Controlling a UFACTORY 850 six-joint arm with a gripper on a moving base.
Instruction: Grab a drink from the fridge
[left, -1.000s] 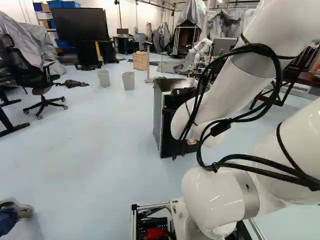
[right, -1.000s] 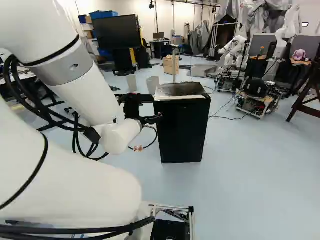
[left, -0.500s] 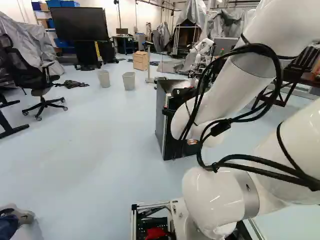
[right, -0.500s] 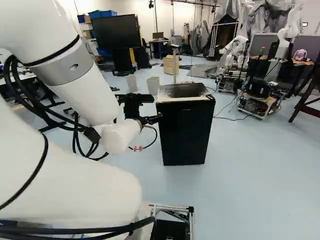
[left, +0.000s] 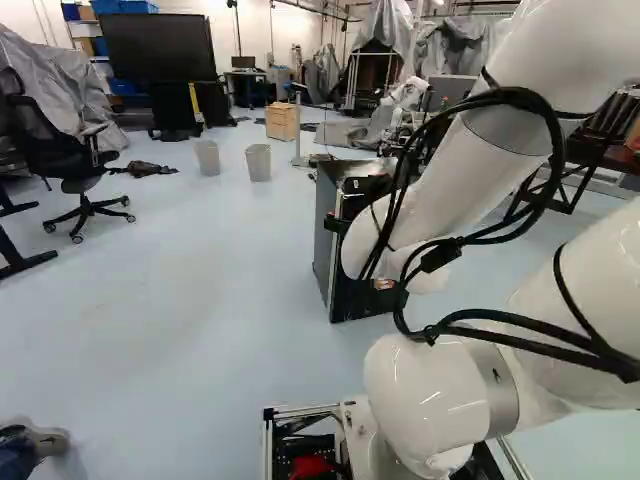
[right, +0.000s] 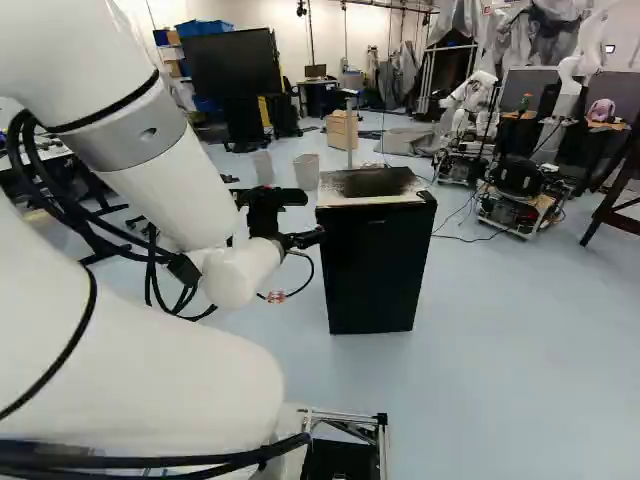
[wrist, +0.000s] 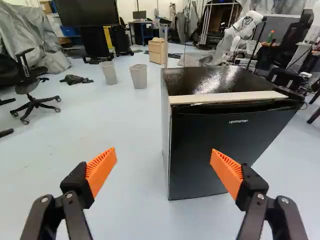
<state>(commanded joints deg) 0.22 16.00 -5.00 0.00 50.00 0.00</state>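
Ahead of the open gripper (right: 308, 239), 1 black fridge (wrist: 197, 140), door closed

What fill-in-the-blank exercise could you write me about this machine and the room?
The black fridge has its door fully ____.
The pads on the jaws are coloured ____.
The jaws stand apart, gripping ____.
Two bins stand on the ____.

Missing words, in order: shut; orange; nothing; floor.
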